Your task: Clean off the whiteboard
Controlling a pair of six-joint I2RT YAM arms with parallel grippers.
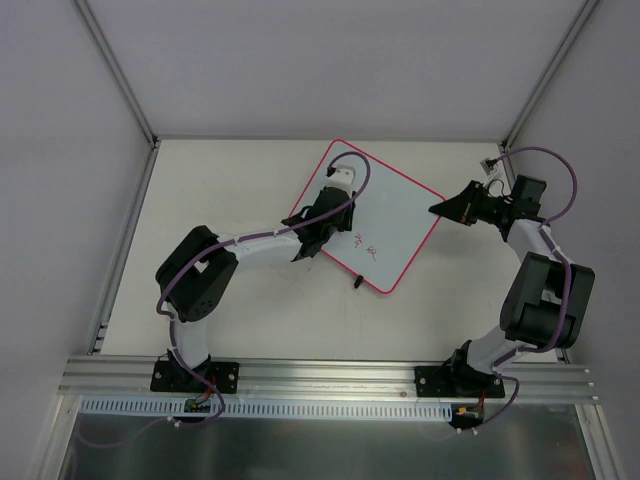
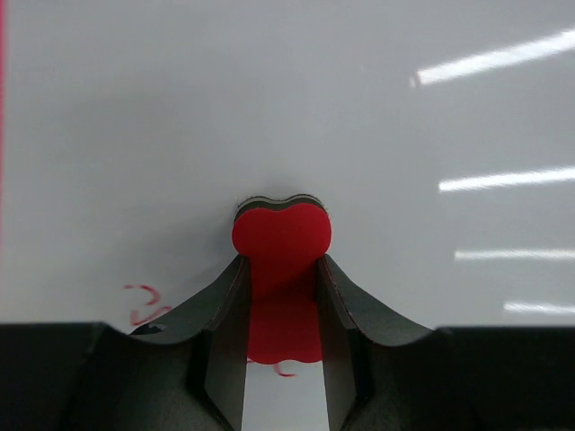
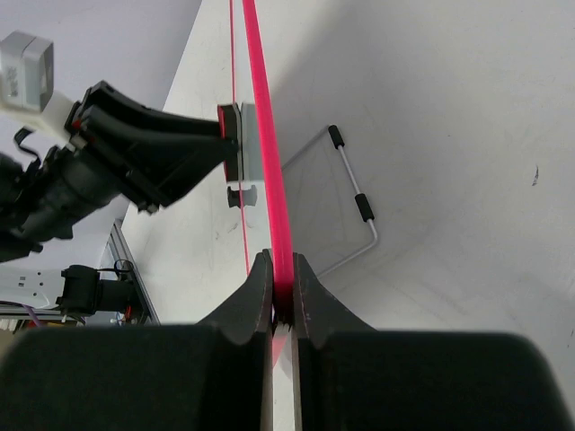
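— Where's the whiteboard [image 1: 385, 215] sitting?

— Mid-table, turned corner-on. The right gripper [image 1: 440, 208] has pinched its pink frame at the right corner, jaws tight on the thin edge [image 3: 281, 287]. From that wrist the board is seen edge-on, so its face is lost.

— And the other arm?

— The left gripper [image 1: 330, 215] is closed around a small red eraser [image 2: 281, 235], with the rounded end poking out and pressed to the white face. From above, the fingers cover it completely.

— Any writing left?

— A few red marks [image 1: 365, 245] low on the board, too small to read. Up close, one squiggle [image 2: 144, 303] is half cut off by the dark finger.

— Is the board flat or propped?

— Hard to say from overhead. A wire stand [image 3: 359, 202] with black sleeves shows behind it.

— The rest?

— A pale table [image 1: 230, 190], plain grey walls [image 1: 300, 60], and a metal rail [image 1: 330, 375] along the near edge.
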